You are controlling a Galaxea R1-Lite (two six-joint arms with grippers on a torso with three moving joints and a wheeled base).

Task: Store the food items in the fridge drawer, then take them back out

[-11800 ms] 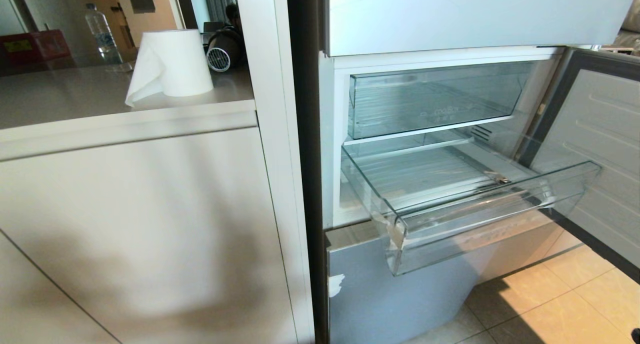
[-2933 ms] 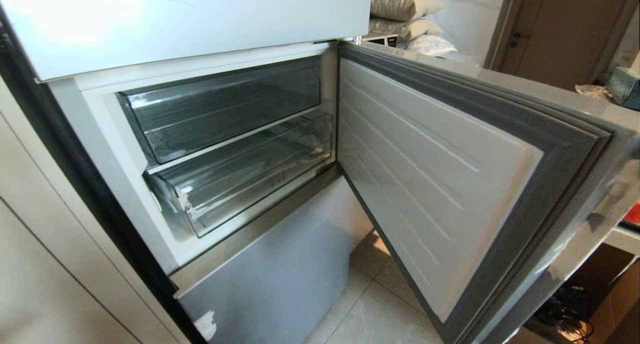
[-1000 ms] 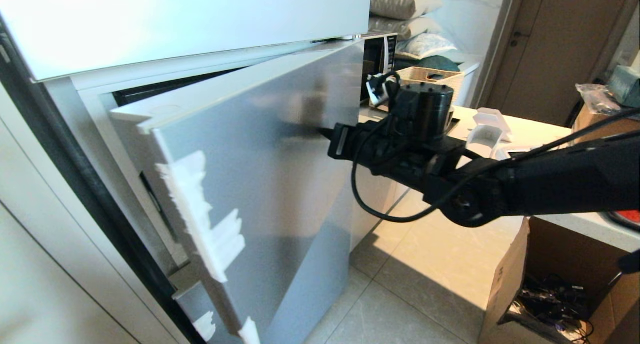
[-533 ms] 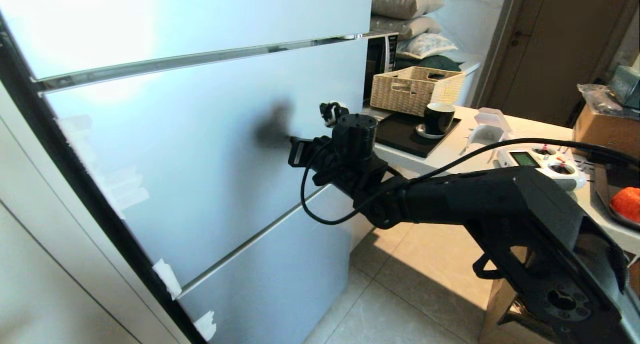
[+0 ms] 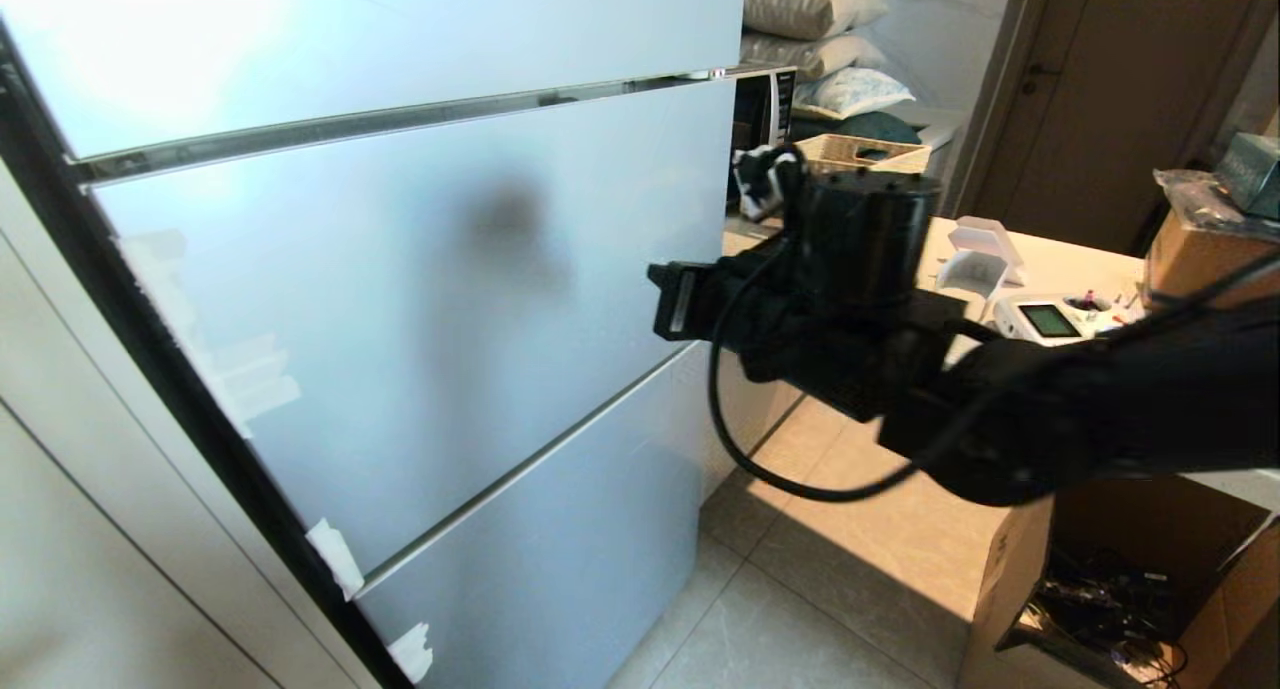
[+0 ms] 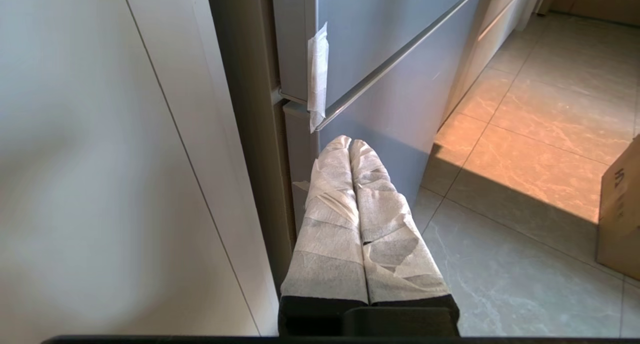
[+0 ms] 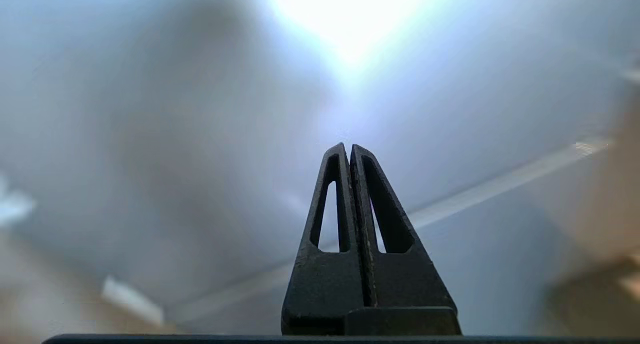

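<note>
The fridge's middle door (image 5: pixel 400 299) is closed, so the fridge drawer is hidden behind it. No food items are in view. My right gripper (image 5: pixel 665 299) hangs in front of the door's right edge, a little off its surface. Its black fingers (image 7: pixel 330 204) are pressed together with nothing between them, pointing at the grey door (image 7: pixel 200 109). My left gripper (image 6: pixel 348 142) is parked low by the fridge's lower left corner. It is shut and empty, and its fingers (image 6: pixel 330 224) are wrapped in white tape.
White tape strips (image 5: pixel 335 559) mark the door's left edge. Right of the fridge a counter (image 5: pixel 1060 269) carries a wicker basket (image 5: pixel 860 149), a white box (image 5: pixel 975 249) and a remote controller (image 5: pixel 1050 319). An open cardboard box (image 5: pixel 1100 589) stands on the tiled floor (image 5: pixel 800 589).
The middle door, half open earlier, has swung closed. My right gripper pushed in with it and has since drawn back to the right, away from the door.
</note>
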